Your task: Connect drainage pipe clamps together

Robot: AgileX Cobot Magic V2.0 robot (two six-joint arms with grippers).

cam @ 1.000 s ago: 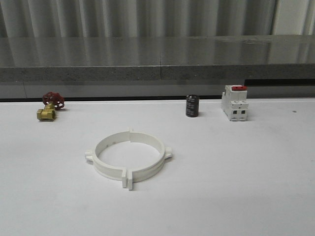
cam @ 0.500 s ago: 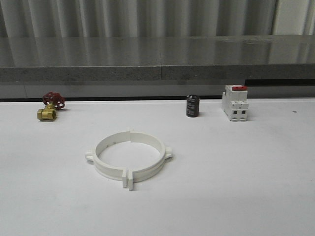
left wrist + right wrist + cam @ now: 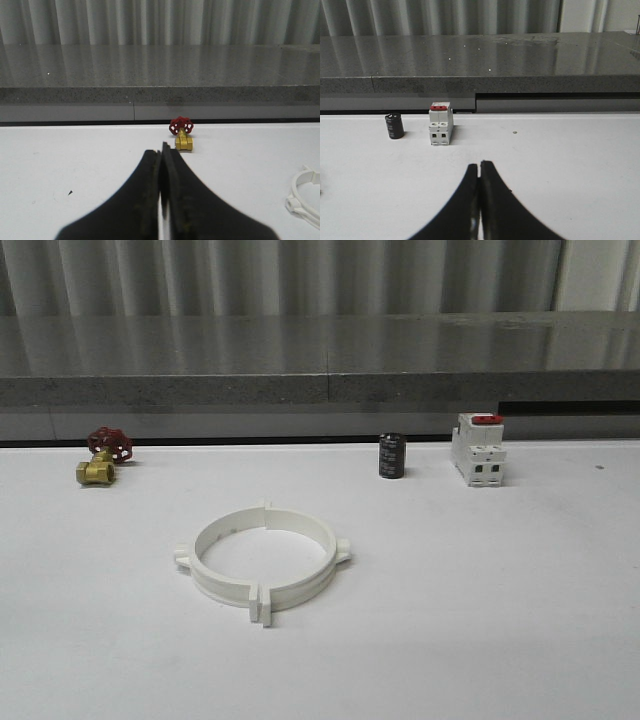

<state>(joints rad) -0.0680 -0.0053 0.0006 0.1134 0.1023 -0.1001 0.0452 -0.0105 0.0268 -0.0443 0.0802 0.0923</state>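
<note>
The two white drainage pipe clamps [image 3: 262, 562] lie together as one wide ring on the white table, end tabs meeting at the near and far sides, a small lug on each outer side. An edge of the ring [image 3: 303, 197] shows in the left wrist view, well off to the side of my left gripper [image 3: 160, 151], which is shut with nothing between its black fingers. My right gripper [image 3: 479, 166] is shut too and holds nothing, hovering over bare table.
A brass valve with a red handwheel [image 3: 102, 456] sits at the back left. A black cylinder [image 3: 391, 455] and a white boxy switch with a red top [image 3: 477, 449] stand at the back right. A grey ledge [image 3: 320, 370] runs behind the table.
</note>
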